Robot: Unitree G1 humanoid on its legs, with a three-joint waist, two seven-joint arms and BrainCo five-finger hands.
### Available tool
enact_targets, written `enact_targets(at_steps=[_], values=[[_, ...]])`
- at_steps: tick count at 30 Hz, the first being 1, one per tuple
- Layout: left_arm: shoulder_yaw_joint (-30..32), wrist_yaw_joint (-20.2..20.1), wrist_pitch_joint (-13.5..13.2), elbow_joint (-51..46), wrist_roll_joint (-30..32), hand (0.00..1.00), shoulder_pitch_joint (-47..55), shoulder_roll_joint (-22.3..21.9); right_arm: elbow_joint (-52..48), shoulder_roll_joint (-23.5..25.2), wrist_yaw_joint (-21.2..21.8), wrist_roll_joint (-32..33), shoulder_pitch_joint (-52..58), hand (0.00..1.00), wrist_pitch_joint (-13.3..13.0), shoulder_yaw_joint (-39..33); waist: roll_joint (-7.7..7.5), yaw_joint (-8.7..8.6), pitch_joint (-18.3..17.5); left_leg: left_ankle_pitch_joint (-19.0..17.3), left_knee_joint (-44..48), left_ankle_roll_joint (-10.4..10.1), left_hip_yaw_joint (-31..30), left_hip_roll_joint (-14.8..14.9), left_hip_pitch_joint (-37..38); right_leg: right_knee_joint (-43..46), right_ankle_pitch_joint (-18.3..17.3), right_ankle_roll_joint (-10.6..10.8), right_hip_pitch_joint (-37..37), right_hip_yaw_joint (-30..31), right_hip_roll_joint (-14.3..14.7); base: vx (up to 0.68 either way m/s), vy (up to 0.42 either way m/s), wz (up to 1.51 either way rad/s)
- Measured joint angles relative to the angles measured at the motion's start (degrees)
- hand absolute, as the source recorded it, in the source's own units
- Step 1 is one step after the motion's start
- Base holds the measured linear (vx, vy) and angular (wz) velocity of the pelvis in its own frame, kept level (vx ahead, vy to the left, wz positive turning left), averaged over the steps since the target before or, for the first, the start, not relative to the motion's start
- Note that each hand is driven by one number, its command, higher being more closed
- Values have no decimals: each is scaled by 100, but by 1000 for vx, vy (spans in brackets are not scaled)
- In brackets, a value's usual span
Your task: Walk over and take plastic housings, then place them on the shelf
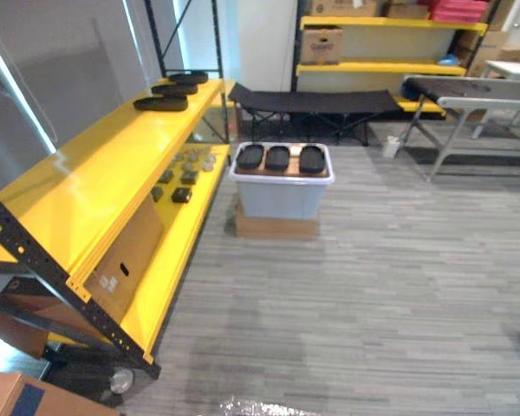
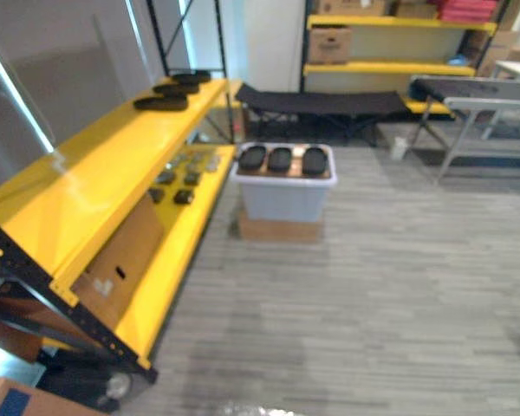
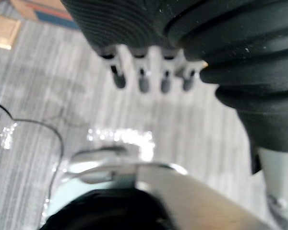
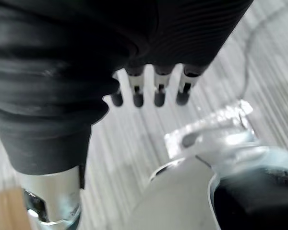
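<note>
Yellow shelf (image 1: 95, 182) at left carries three black housings (image 1: 161, 103) at its far end. White bin (image 1: 282, 198) mid-floor holds three binned housings (image 1: 278, 158). Left hand (image 3: 143, 81) and right hand (image 4: 159, 91) hang with fingers straight, empty.

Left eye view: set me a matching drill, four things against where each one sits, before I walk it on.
1 white bin
2 large cardboard box
3 black cot
4 shelf housings

A top yellow shelf, far end
B lower yellow shelf
C on a flat brown box on the floor
D behind the bin, before the far rack

Pairs: 1-C, 2-B, 3-D, 4-A
</note>
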Motion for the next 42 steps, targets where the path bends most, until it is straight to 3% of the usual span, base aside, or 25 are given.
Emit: enact_targets(at_steps=[5,11,14,31,33,35,37,38,40,42], values=[[185,-1,-9,318,-1,0,-115,-30,248,93,26,14,92,0,7,-392,-5,-31,21,440,-776,70,-15,-104,650,-315,94,17,494,-228,-8,156,41,13],[197,-6,-25,400,-57,0,-172,4,304,125,90,57,-140,0,-7,-461,-27,-38,110,405,-785,5,9,-111,790,-384,91,36,648,-243,-4,102,2,1],[188,-4,-50,403,-60,0,-183,4,293,129,88,57,-228,0,-31,-428,-25,-39,140,383,-785,-30,47,-111,847,-382,66,172,679,-244,-13,7,-17,-6],[61,21,-213,403,-283,0,-212,43,138,-20,98,51,-249,0,-90,427,-124,-71,253,419,-839,41,145,-129,587,-368,-2,167,327,-215,-28,-76,-15,-3],[61,21,-211,402,-275,0,-226,98,83,-21,98,41,-253,0,-80,413,-122,-70,260,332,-834,138,273,-130,534,-144,-100,217,158,-172,-59,21,15,-20],[59,22,-199,399,-274,0,-229,106,9,4,100,42,-251,0,-80,264,-144,-84,313,195,-835,193,458,-125,552,997,-520,296,-441,-57,-197,87,45,-42],[61,22,-185,401,-272,0,-286,76,-16,40,106,53,-294,0,-83,9,-69,-100,519,134,-826,203,602,8,790,2074,-681,194,-876,-143,-211,138,51,-43],[60,22,-173,404,-270,0,-343,87,-4,69,114,52,-240,0,-76,-91,-53,-158,559,81,-805,169,602,131,913,2205,-803,82,-927,-293,-158,169,32,-23],[63,23,-175,403,-278,0,-487,94,63,84,112,51,-210,0,-73,-146,-34,-214,560,4,-802,61,594,382,980,2070,-875,-14,-1114,-395,33,179,-4,4],[80,22,-184,403,-302,0,-697,145,98,111,106,36,-133,0,-61,-251,-30,-283,563,-75,-797,-192,580,726,1057,1429,-668,201,-1542,-424,285,251,-28,13]])
